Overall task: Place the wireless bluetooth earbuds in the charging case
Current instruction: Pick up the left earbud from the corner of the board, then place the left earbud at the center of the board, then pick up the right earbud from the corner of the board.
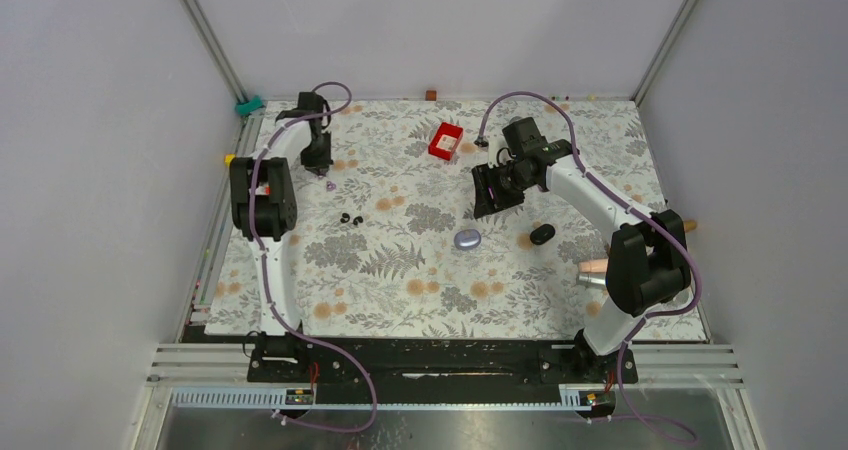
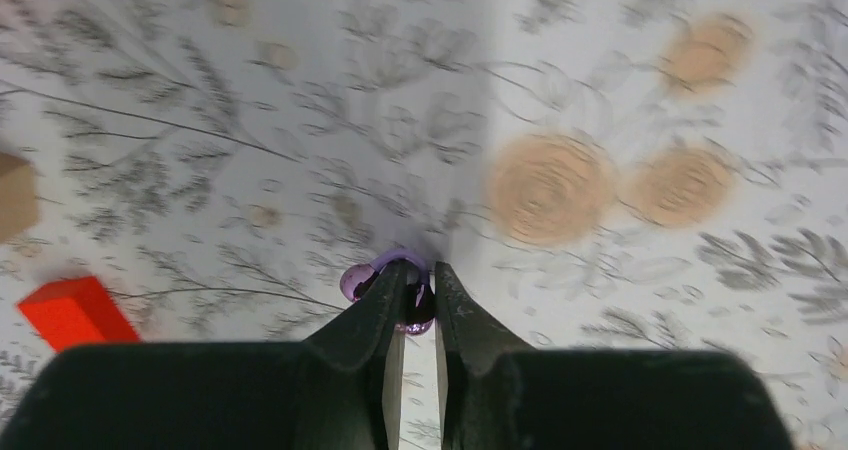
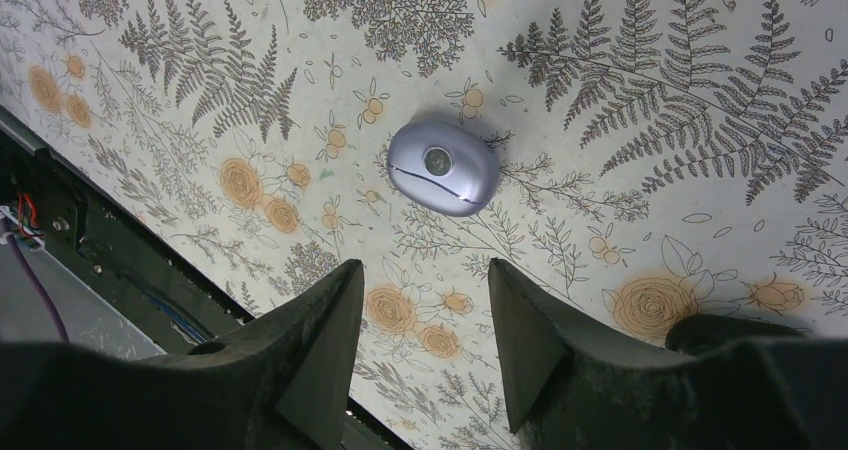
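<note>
The two tiny black earbuds lie side by side on the floral mat, left of centre. The lavender-grey charging case lies closed near the middle of the mat. It also shows in the right wrist view, lid shut, ahead of my fingers. My right gripper is open and empty above the mat, a little behind the case; its tips are wide apart. My left gripper is at the far left, behind the earbuds. In the left wrist view it is closed on a small translucent purple piece.
A red box stands at the back centre, and a small red block shows in the left wrist view. A larger black oval object lies right of the case. A pink-handled item lies by the right arm. A tan block sits at the left edge.
</note>
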Robot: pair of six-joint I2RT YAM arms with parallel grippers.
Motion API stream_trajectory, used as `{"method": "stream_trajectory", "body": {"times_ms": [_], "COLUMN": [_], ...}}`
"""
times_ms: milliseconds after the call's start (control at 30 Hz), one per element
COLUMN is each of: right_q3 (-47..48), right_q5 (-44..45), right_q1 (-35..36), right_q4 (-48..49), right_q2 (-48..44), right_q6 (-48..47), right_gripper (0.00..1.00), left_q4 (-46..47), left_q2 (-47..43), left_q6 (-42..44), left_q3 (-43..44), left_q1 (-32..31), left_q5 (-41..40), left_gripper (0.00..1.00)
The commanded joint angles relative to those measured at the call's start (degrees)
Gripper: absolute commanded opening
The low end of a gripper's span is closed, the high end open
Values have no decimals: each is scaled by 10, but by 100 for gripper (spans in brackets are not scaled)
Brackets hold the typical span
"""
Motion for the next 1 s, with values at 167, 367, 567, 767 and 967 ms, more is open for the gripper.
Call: {"method": "stream_trajectory", "body": {"times_ms": [167, 367, 567, 767, 967], "right_q3": [2, 2, 2, -10, -15], "right_q5": [-4, 5, 38, 41, 35], "right_q1": [3, 3, 0, -28, -40], "right_q4": [-2, -1, 1, 18, 21], "right_q2": [-24, -30, -47, -81, -89], "right_q6": [-3, -6, -7, 3, 7], "right_gripper": [57, 57, 57, 57, 57], "left_q4": [0, 0, 0, -1, 32], "left_q2": [-81, -99, -91, -84, -128], "left_q6": [30, 55, 68, 59, 68], "left_q3": [-26, -15, -5, 7, -35], "left_q1": [-132, -231, -331, -363, -359], "left_q5": [11, 41, 79, 122, 133], "left_gripper": [11, 15, 18, 41, 79]}}
